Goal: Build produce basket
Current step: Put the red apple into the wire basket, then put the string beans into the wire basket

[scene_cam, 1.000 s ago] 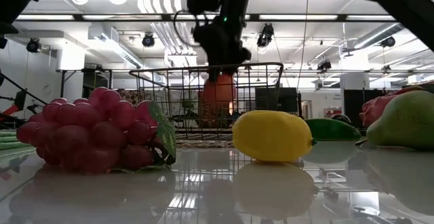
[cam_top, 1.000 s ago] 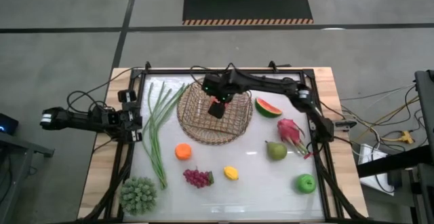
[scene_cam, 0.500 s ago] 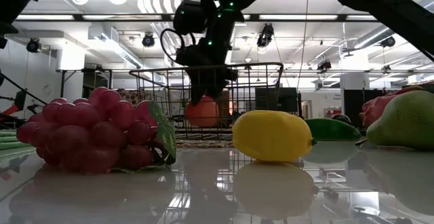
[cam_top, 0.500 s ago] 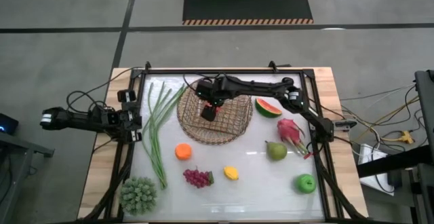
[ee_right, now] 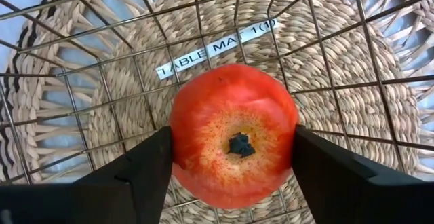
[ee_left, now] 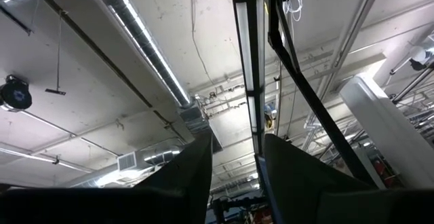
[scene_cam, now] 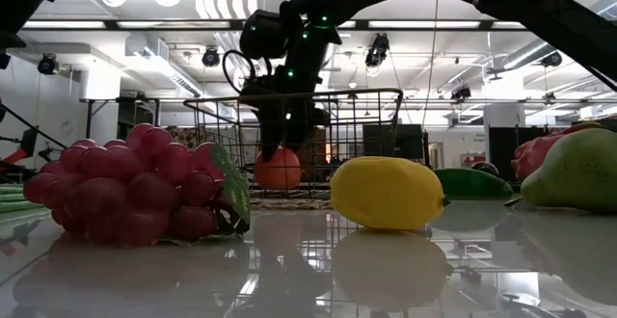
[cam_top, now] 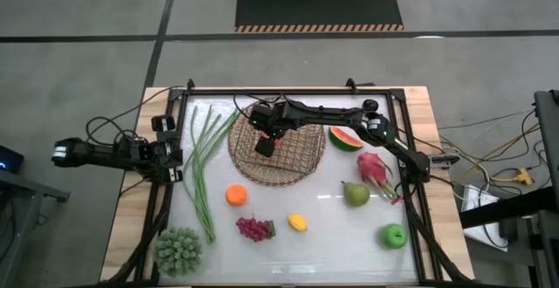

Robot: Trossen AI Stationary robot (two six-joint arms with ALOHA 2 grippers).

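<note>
Produce lies spread over the white counter: long green stalks, an orange, purple grapes, a yellow lemon, a brown-green pear, a green apple, a pink dragon fruit and a watermelon slice. The dark wire basket on a round woven tan mat sits near the far edge, between the stalks and the watermelon slice. The right claw reaches down inside the basket, its two dark fingers pressed on either side of a red apple, held low over the woven mat. The left claw waits by the counter's left edge; its fingers are partly open.
</note>
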